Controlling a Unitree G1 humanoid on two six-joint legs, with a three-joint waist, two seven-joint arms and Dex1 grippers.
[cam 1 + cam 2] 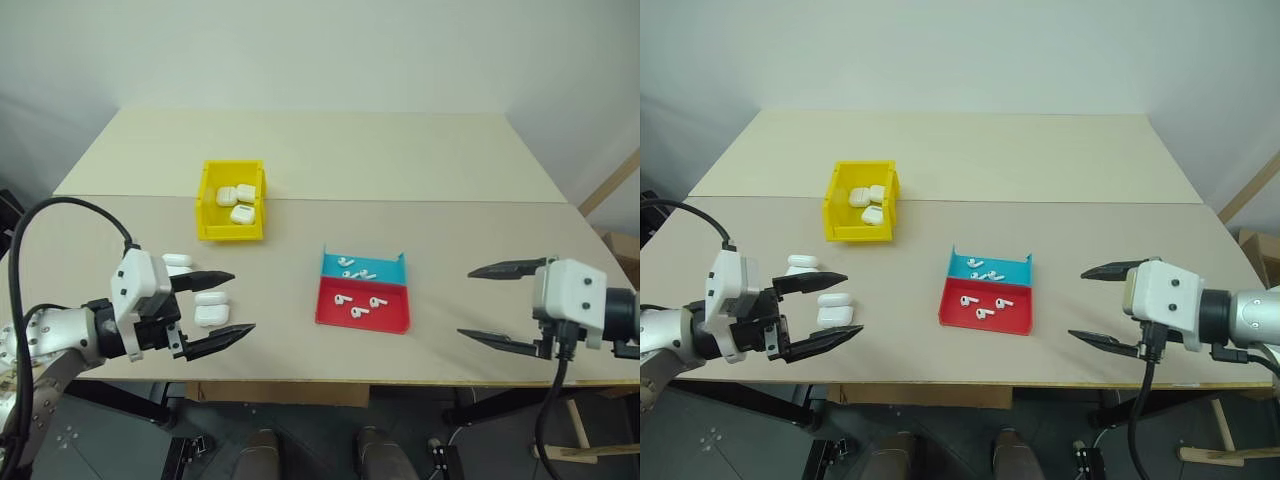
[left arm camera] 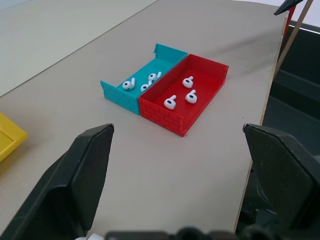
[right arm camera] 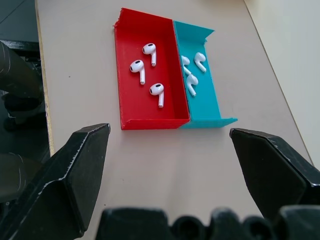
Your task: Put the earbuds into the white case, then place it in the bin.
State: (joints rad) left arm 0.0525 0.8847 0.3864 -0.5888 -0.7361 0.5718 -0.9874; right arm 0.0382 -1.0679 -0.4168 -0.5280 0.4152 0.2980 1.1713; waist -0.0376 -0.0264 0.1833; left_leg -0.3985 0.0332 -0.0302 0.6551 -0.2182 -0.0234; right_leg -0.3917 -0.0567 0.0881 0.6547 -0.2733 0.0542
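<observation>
Beige worktop (image 1: pixel 420 160) against a pale wall carries everything. Left claw (image 1: pixel 213 312) hovers with its fingers spread wide, holding nothing; two closed white cases (image 1: pixel 211 308) lie on the surface between its fingertips, and a third white case (image 1: pixel 177 261) lies just beyond its upper finger. Further out from that claw stands the bin (image 1: pixel 230 233), yellow, with three more cases inside. Right claw (image 1: pixel 492 305) is likewise spread and empty. Between the two claws, nearer the right one, sits a red and blue tray (image 1: pixel 366 320); the earbuds (image 3: pixel 145 72) lie loose in both compartments.
</observation>
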